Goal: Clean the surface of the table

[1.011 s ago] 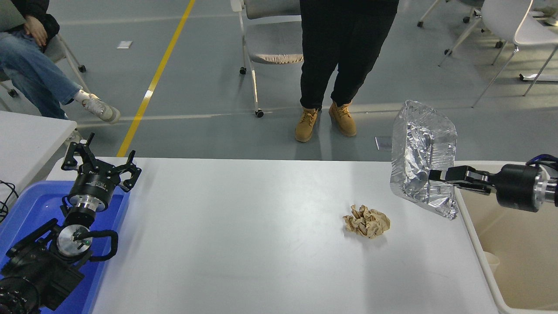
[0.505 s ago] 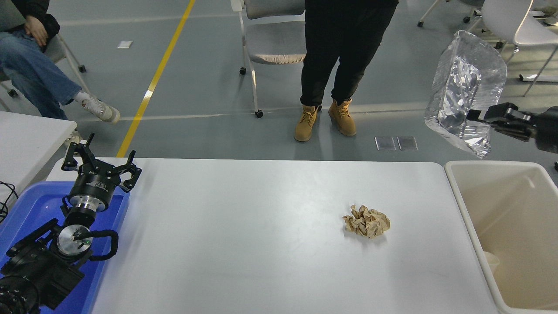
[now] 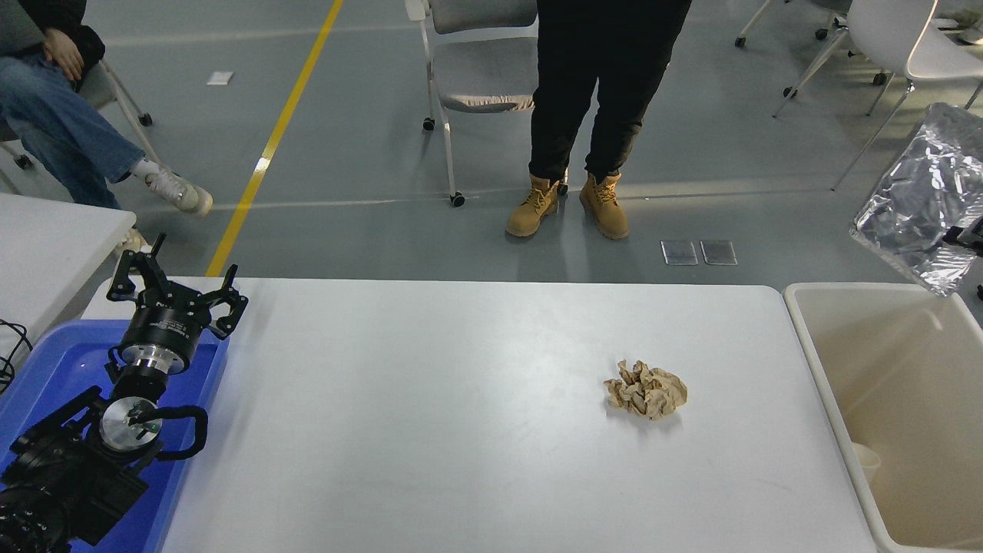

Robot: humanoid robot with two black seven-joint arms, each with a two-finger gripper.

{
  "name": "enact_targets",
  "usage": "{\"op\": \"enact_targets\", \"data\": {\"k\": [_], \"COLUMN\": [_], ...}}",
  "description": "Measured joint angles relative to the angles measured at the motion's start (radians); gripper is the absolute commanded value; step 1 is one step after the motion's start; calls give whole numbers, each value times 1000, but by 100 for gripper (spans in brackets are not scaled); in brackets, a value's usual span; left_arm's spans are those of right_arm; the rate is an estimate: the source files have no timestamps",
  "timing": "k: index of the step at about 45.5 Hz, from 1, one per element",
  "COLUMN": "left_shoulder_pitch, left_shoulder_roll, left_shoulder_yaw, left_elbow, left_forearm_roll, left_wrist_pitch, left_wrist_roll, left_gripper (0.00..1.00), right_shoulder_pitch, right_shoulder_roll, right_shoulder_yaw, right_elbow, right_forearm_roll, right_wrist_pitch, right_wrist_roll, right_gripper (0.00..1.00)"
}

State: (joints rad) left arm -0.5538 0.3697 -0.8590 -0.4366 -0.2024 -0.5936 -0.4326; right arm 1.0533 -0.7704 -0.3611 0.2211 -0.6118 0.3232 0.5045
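Crumpled brown paper [image 3: 646,389] (no legible writing)

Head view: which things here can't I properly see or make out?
- Right tool: almost wholly cut off by the right edge; only its black fingertips show, gripping the foil bag.
- Tub: cut by the right and bottom edges; a pale item by its left wall is too small to identify.
- Blue tray: largely hidden under the parked left tool and its arm.
- Both people: cut off by the top edge.
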Motion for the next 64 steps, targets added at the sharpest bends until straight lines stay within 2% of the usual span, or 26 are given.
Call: {"op": "enact_targets", "data": {"k": [14,26,41,64], "left_shoulder_pitch": [0,0,0,0], "left_shoulder_roll": [0,0,0,0], "left_shoulder_yaw": [0,0,0,0], "left_elbow": [0,0,0,0], "left_forearm_roll": [0,0,0,0], "left_wrist_pitch": [0,0,0,0], "left_wrist_roll": [0,0,0,0], "left_gripper": [100,100,100,100], "right_shoulder_pitch": [-73,-128,-209,-327], "right_shoulder_roll": [23,39,88,205], "right_shoulder_yaw": [-17,-19,-13,-8], "right_elbow": [-75,-91,-95,-97], "right_forearm_roll": [70,88,108,153], "right_wrist_pitch": [-7,-13,-44,-106], "right_wrist_roll": [-202,-314,-373,-392], "right_gripper": [0,0,0,0]}}
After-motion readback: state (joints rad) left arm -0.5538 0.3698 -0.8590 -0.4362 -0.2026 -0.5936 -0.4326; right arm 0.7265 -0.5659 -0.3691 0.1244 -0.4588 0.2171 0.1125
